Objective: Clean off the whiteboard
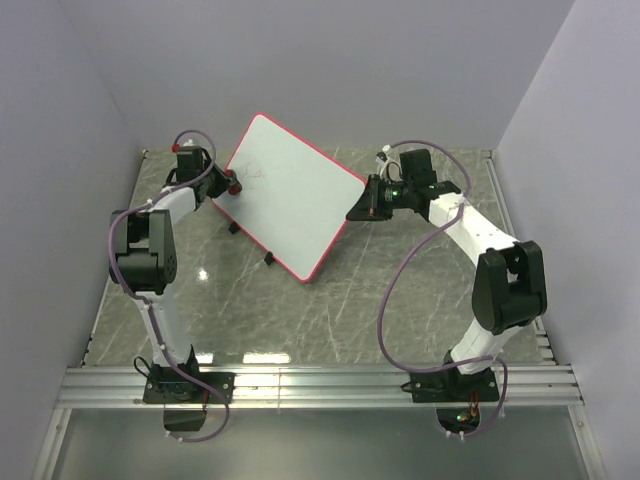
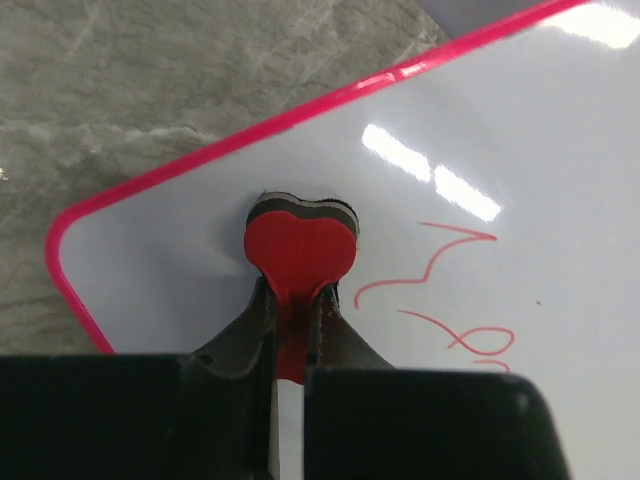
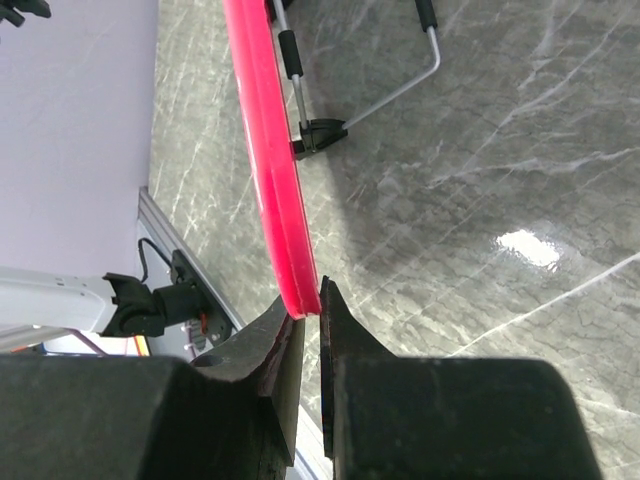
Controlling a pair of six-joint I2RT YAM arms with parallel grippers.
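Note:
The whiteboard (image 1: pixel 295 200), white with a red-pink frame, stands tilted on the marble table, far centre. Faint red scribbles (image 1: pixel 258 178) sit near its left corner and show clearly in the left wrist view (image 2: pixel 440 290). My left gripper (image 1: pixel 230 184) is shut on a small red eraser (image 2: pixel 300 243) with a dark pad, pressed flat on the board (image 2: pixel 520 150) just left of the scribbles. My right gripper (image 1: pixel 358 210) is shut on the board's right frame edge (image 3: pixel 268 160), which sits between the jaws (image 3: pixel 308 298).
Two black feet (image 1: pixel 268 260) stick out under the board's near edge. A wire stand (image 3: pixel 400 90) with black tips shows behind the board. Grey walls close in on the left, right and far sides. A metal rail (image 1: pixel 320 385) runs along the near edge.

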